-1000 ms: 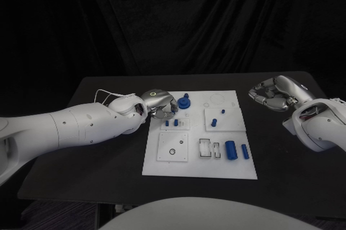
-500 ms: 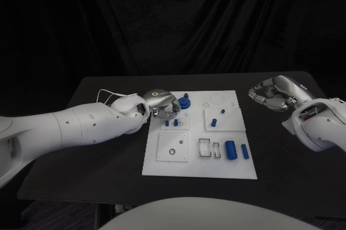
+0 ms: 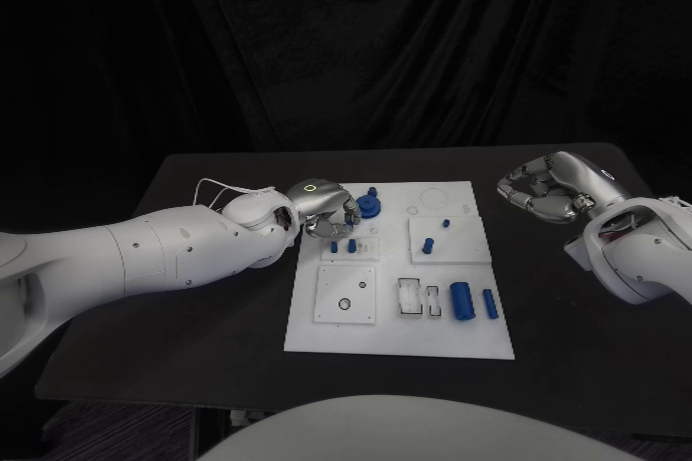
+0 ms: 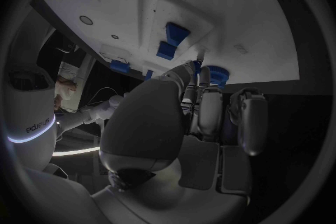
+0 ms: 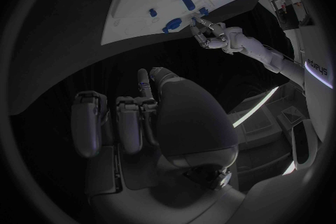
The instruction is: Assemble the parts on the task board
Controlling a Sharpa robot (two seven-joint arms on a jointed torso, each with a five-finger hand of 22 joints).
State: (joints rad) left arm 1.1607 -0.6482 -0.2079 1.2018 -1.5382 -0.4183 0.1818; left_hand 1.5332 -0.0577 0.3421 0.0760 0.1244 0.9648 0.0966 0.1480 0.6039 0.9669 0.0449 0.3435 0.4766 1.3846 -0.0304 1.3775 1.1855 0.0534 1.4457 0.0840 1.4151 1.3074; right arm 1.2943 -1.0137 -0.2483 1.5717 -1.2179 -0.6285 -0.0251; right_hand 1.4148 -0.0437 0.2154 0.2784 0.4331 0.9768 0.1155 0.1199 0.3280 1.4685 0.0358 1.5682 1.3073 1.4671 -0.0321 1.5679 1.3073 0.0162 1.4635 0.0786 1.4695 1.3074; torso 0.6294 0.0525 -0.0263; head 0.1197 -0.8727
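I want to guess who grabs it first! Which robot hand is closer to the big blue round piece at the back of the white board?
Left. The left hand is right beside the big blue round piece, over the task board. The right hand hangs off the board's right side, fingers curled.

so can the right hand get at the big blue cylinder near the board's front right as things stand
Probably yes: the right hand hangs off the task board holding nothing, and the big blue cylinder lies bare, with the left hand far off.

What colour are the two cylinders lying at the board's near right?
Blue, both cylinders, clearest in the head view.
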